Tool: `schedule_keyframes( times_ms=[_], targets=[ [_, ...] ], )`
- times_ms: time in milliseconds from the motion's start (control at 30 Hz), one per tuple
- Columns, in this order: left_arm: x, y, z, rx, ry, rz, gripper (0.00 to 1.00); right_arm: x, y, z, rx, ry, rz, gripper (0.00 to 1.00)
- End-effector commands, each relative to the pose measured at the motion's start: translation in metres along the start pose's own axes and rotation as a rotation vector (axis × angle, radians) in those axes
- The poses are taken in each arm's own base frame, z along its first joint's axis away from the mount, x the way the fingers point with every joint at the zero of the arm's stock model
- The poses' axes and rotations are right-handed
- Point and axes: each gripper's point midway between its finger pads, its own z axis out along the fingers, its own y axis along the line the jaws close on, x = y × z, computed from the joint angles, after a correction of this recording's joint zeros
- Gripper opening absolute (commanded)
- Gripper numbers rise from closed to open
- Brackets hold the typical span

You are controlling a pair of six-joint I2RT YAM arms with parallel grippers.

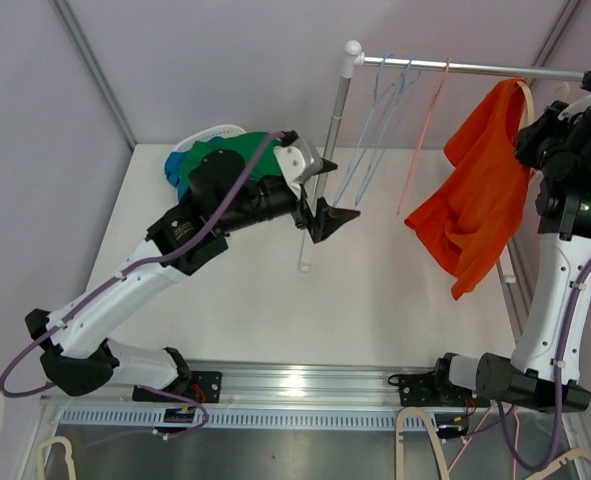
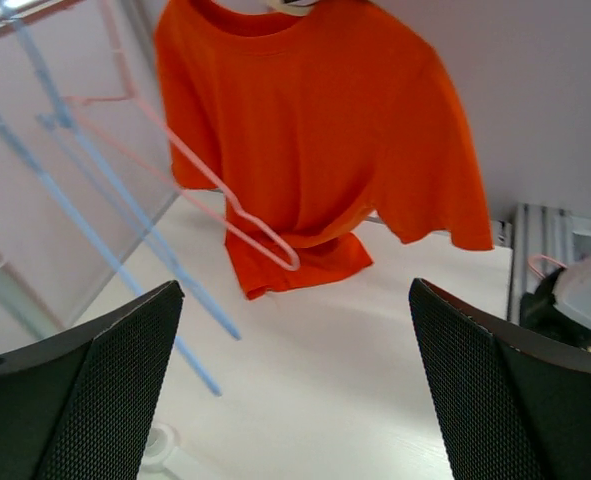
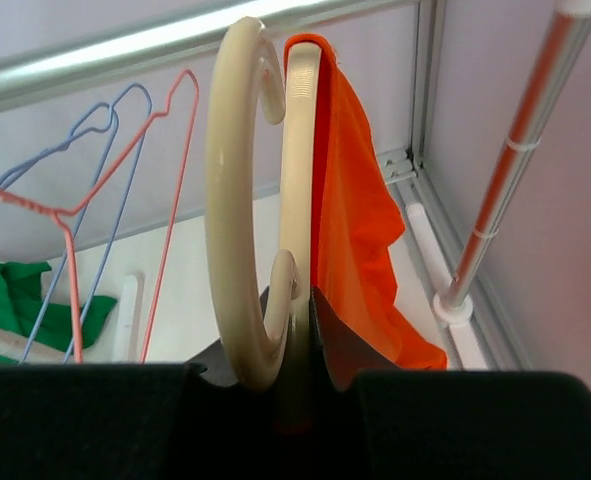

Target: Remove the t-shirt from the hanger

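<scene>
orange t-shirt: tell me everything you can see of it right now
The t-shirt is plain orange, short-sleeved, with a round neck, and looks like soft knit. It hangs on a cream hanger by the right end of the rail. It drapes unevenly, with its hem bunched low near the table; whether the hem touches the table is unclear. The right gripper clamps the hanger's neck right beside the fabric. The left gripper is open, facing the shirt and apart from it.

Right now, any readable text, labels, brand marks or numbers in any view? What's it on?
No text can be read in any of the three views.
The orange t-shirt is plain, with no print or tag showing.
The cream hanger carries no mark.
</scene>
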Motion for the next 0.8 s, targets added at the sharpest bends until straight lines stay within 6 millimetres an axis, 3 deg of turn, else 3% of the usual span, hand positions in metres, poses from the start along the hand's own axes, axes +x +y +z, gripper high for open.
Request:
schedule_keyframes(
  times_ms=[0,200,333,467,500,533,667,700,767],
  targets=[
    [-0.007,-0.034,0.009,0.116,-0.009,0.079,0.99,0.012,0.005,-0.019,-0.011,0.019,0.081,0.00],
    [0.019,-0.101,0.030,0.236,0.024,0.167,0.99,0.039,0.003,-0.046,0.027,0.081,0.172,0.00],
    [0.048,-0.133,0.050,0.290,0.037,0.100,1.00,0.042,0.002,-0.068,0.042,0.059,0.199,0.00],
    [0.056,-0.163,0.064,0.345,-0.053,0.048,1.00,0.044,0.012,-0.075,-0.006,0.082,0.211,0.00],
    [0.072,-0.170,0.067,0.352,-0.041,0.032,0.99,0.046,0.014,-0.075,-0.015,0.096,0.214,0.00],
    [0.059,-0.173,0.070,0.350,-0.117,0.026,0.99,0.048,0.018,-0.074,-0.037,0.107,0.213,0.00],
    [0.063,-0.185,0.092,0.321,-0.169,-0.001,1.00,0.052,0.019,-0.077,-0.043,0.126,0.209,0.00],
    [0.072,-0.187,0.105,0.308,-0.151,-0.006,0.99,0.052,0.020,-0.077,-0.050,0.130,0.212,0.00],
    [0.060,-0.188,0.115,0.300,-0.189,-0.012,1.00,0.053,0.024,-0.079,-0.072,0.135,0.217,0.00]
  ],
)
